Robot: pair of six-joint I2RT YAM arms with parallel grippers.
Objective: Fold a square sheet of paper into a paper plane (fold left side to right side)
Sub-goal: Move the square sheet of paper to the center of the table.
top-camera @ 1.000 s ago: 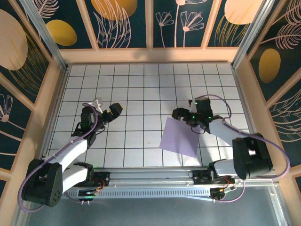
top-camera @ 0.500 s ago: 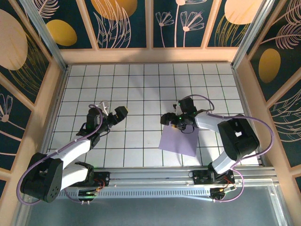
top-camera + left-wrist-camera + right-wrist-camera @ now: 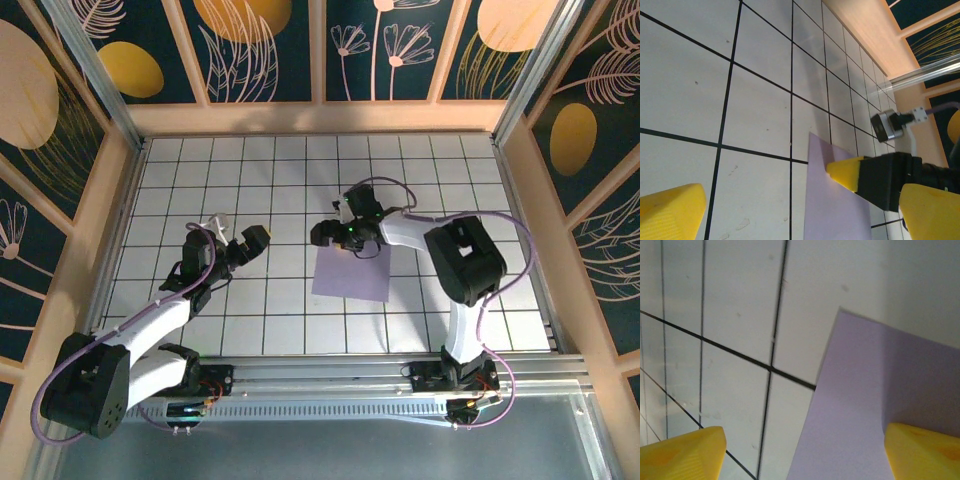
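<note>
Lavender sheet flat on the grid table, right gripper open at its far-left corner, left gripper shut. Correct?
Not quite: the left gripper is open, its yellow fingers spread wide in the left wrist view. The rest stands: the square sheet of paper lies flat on the grid table, right gripper open at its far-left corner.

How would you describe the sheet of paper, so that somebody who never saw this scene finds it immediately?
On the white tabletop with a black grid, look near the centre. There the square sheet of paper lies flat, the open right gripper over its far left corner. It is the one pale lavender, unlined patch among white tiles.
</note>
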